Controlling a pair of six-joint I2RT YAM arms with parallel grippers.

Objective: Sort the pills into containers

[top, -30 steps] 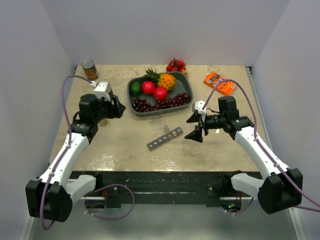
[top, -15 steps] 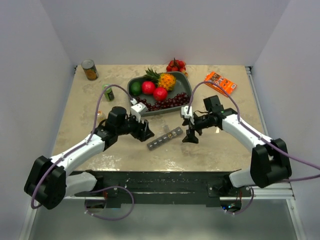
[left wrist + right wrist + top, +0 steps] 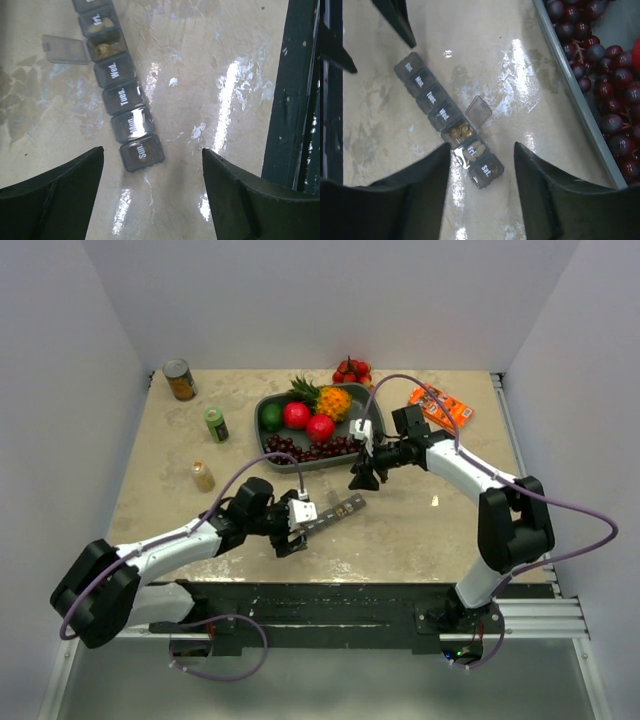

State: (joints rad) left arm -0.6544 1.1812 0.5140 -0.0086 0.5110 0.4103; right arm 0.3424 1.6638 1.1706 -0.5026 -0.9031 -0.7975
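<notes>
The containers (image 3: 449, 120), a dark strip of day-labelled compartments, lie flat and slantwise on the table just in front of the fruit tray (image 3: 372, 412), apart from its rim. One lid (image 3: 479, 111) stands flipped up on the side facing the tray, and the golden pills (image 3: 460, 131) show in that cell. The rest look shut, so filling seems barely begun.

The right gripper (image 3: 482, 145) hangs with jaws spread, holding nothing, over the strip's end nearer the tray. The left gripper (image 3: 152, 150), likewise spread and empty, hovers at the end farthest from the tray. Flanking both ends probably lets one arm steady the strip while the other works a lid.

The table (image 3: 180, 510) is glossy beige stone-pattern, throwing bright glare that partly washes out the labels. Plain pale walls close in behind and beside the tray, and a dark rail (image 3: 295, 90) edges the side farthest from it.
</notes>
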